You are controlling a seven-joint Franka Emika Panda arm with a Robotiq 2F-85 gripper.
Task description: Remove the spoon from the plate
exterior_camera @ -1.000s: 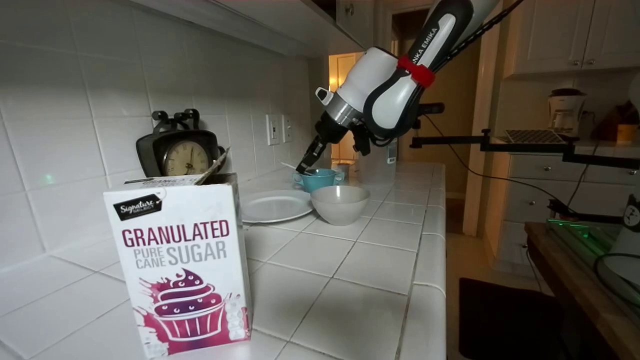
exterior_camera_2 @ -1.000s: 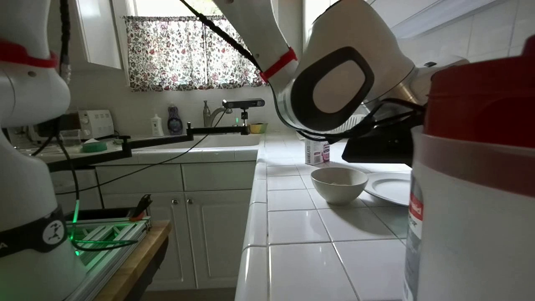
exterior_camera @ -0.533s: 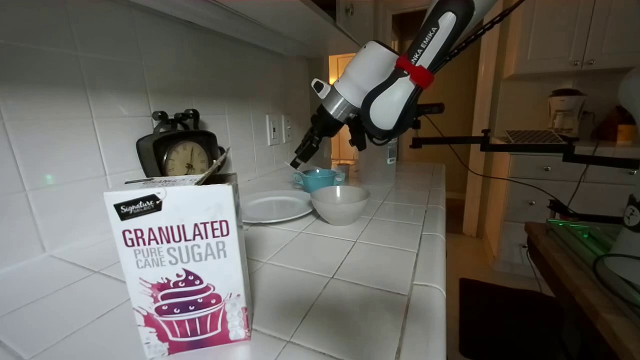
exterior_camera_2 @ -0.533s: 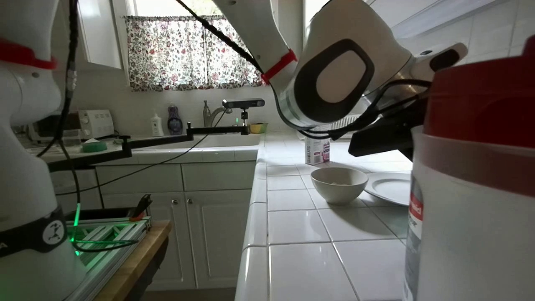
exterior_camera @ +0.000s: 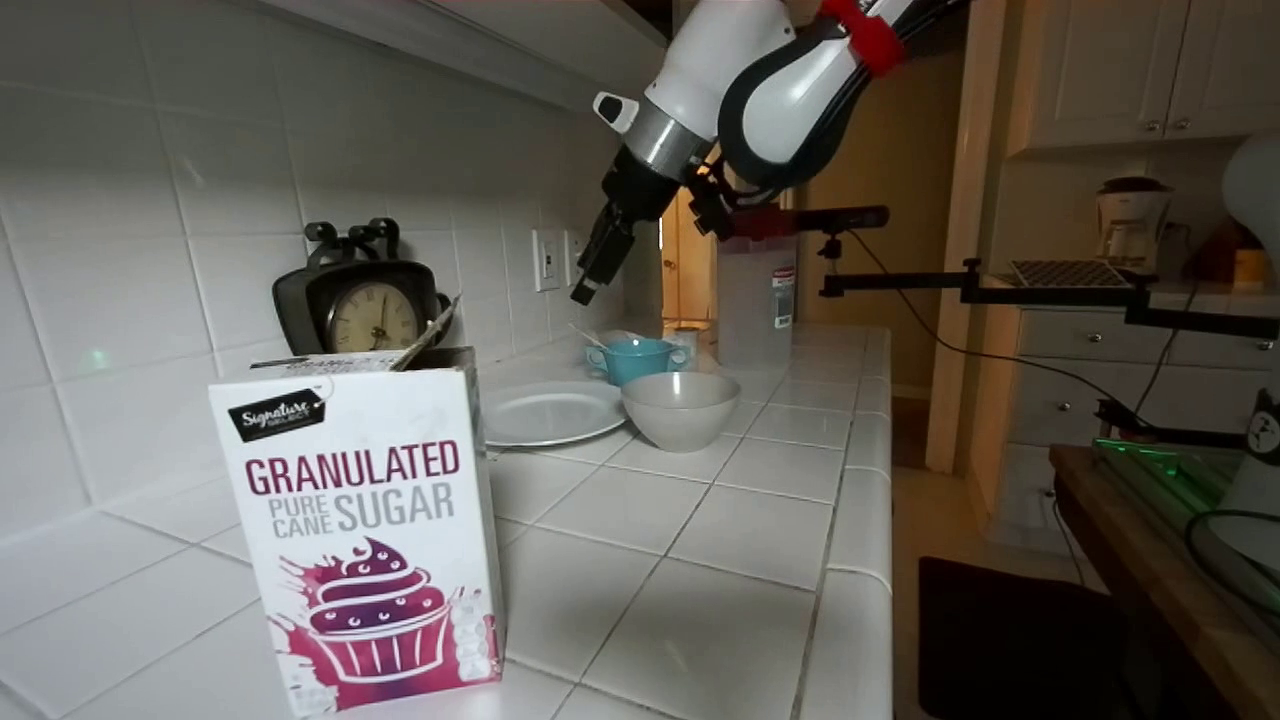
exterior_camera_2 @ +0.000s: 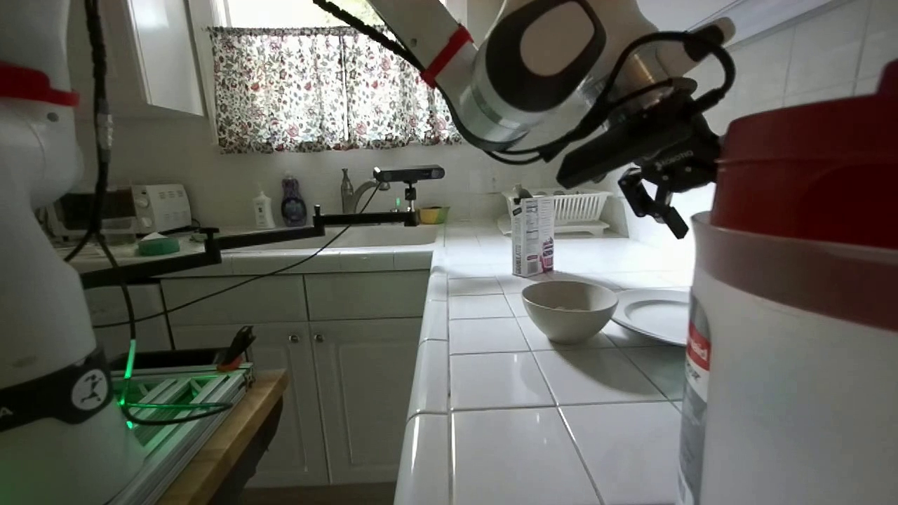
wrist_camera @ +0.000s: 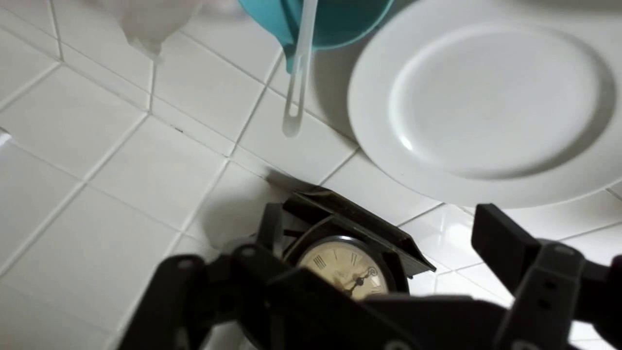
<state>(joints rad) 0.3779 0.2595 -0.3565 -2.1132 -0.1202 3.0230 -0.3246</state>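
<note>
In an exterior view I have my white arm (exterior_camera: 780, 110) slanting down from the top right, its wrist (exterior_camera: 665, 140) angled so the black gripper (exterior_camera: 583, 293) points down and leftward in midair. Through the wrist view, I see my two fingers (wrist_camera: 504, 240) standing wide apart.

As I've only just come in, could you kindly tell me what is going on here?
A robot arm has its open fingers above the tiled counter, holding nothing. No spoon shows on the visible part of the white plate. A pale utensil, possibly that spoon, juts over the rim of the two-handled teal dish beside the plate; its far end can't be made out. So the removal looks done, though I can't be certain.
</note>
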